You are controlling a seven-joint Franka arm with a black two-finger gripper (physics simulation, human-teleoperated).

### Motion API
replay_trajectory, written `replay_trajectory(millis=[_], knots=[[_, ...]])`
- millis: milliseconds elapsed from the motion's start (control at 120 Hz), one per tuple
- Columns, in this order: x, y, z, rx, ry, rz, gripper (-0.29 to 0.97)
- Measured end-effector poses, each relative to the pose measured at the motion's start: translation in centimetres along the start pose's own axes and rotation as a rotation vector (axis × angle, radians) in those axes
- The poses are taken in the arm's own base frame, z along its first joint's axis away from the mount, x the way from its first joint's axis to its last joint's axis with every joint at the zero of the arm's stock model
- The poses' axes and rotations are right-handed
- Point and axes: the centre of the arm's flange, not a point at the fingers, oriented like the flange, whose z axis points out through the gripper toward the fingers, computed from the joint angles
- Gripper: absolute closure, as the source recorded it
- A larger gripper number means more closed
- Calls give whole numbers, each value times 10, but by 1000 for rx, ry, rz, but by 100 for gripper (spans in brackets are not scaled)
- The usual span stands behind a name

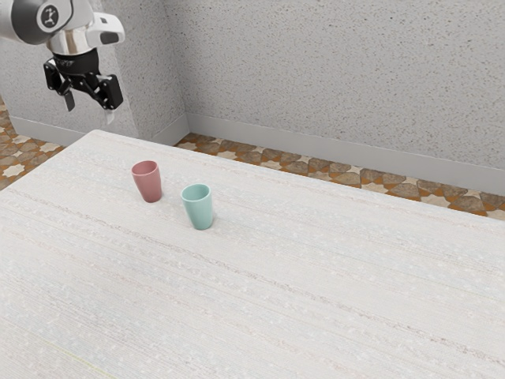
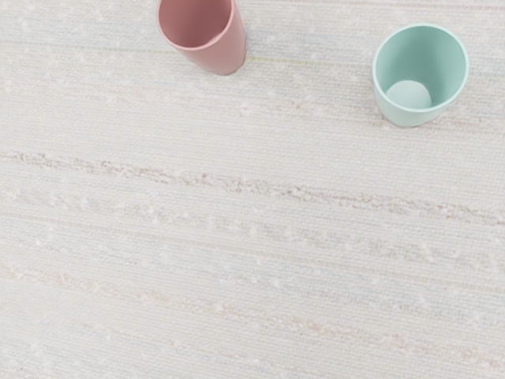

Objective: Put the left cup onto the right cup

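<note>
Cups, pink cup (image 1: 147, 181) and teal cup (image 1: 197, 206), upright, tapered, near each other; claw (image 1: 88, 105) empty, jaws apart.

home-like sim rm w/ speckled walls (image 1: 331, 63), patterned tile floor (image 1: 331, 168), pale table (image 1: 316, 300).

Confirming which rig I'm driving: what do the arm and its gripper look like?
The arm has rounded, glossy, light grey-white shells, with a round dark grey joint cap bearing a small white marking. Below the cap sits a short silver-grey wrist flange. The gripper is black and blocky, with two short black fingers.
</note>
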Motion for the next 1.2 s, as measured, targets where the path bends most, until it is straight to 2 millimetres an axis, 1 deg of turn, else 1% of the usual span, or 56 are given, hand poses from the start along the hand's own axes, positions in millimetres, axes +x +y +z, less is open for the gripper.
replay_trajectory(millis=[275,467,567,758,842,892,1025,1200], knots=[[0,-3,3,1,-4,-1,0],[-1,-19,4,5,-6,-26,0],[-1,-25,11,6,-19,-36,0],[14,-28,57,-24,-97,-54,0],[22,-28,85,-54,-145,-70,0],[25,-31,99,-65,-165,-81,0],[41,-42,116,-75,-173,-106,0],[57,-60,139,-82,-188,-135,0]])
